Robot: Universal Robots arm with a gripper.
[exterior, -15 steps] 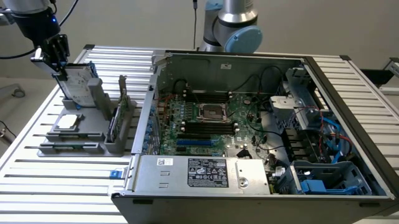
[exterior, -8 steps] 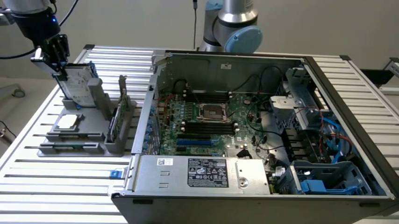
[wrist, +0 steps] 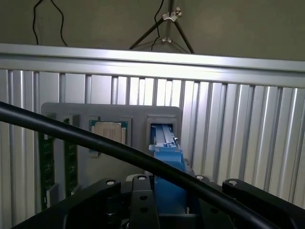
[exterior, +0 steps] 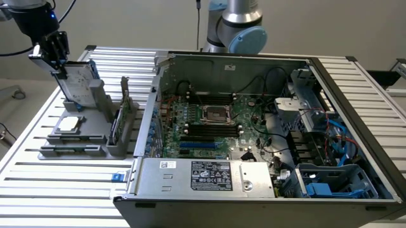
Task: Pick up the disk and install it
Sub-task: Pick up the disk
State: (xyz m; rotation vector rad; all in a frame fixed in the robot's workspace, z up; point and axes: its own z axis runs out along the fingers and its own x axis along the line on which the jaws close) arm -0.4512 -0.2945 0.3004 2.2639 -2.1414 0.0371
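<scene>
gripping the disk (exterior: pixel 79 84) at its top, your fingers (exterior: pixel 58 61) hold it upright at the grey holder (exterior: pixel 95 142) on the desk (exterior: pixel 38 190).

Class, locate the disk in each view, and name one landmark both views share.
Exterior view: the disk stands at the exterior view's upper left, at the grey holder, under the gripper.
Wrist view: the disk's blue carrier shows end-on, next to the square silver chip.
Shared landmark: the square silver chip.
</scene>
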